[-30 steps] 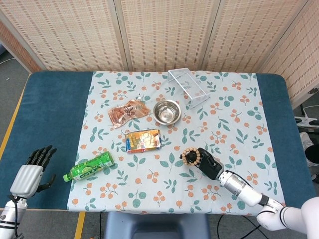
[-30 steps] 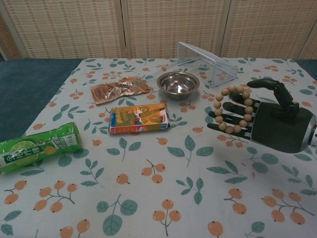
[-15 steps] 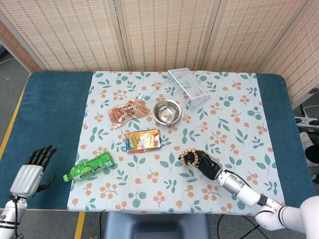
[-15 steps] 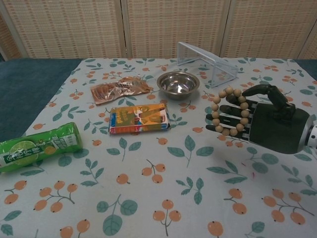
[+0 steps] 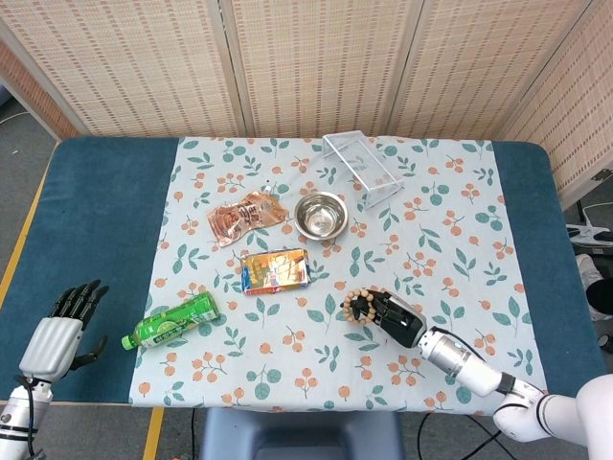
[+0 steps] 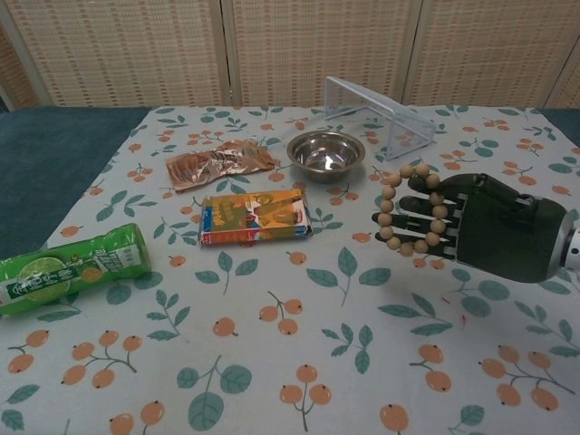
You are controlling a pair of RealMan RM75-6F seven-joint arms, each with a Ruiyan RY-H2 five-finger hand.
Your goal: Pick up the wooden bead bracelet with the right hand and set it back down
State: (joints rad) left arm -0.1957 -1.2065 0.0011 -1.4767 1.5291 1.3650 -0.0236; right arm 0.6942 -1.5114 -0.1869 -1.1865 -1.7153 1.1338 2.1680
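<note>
The wooden bead bracelet [image 5: 362, 307] [image 6: 408, 210] is looped around the fingers of my right hand [image 5: 400, 318] [image 6: 494, 227], which carries it well above the floral cloth at the front right. The fingers point left and lie nearly straight through the ring of beads. The thumb lies flat along the top of the hand. My left hand [image 5: 62, 331] hovers at the table's front left corner, above the blue cover, fingers spread and holding nothing; the chest view does not show it.
A steel bowl [image 5: 320, 215] [image 6: 326, 152] and a clear plastic box [image 5: 362, 168] [image 6: 376, 107] stand behind the right hand. A colourful snack box [image 5: 275, 270] [image 6: 256, 216], a brown packet [image 5: 247, 217] and a green bottle [image 5: 172, 321] [image 6: 68, 267] lie to the left.
The right hand has shifted a little left with the bracelet. Its thumb, arched above the beads a second ago, now lies flat. The left hand has not moved.
</note>
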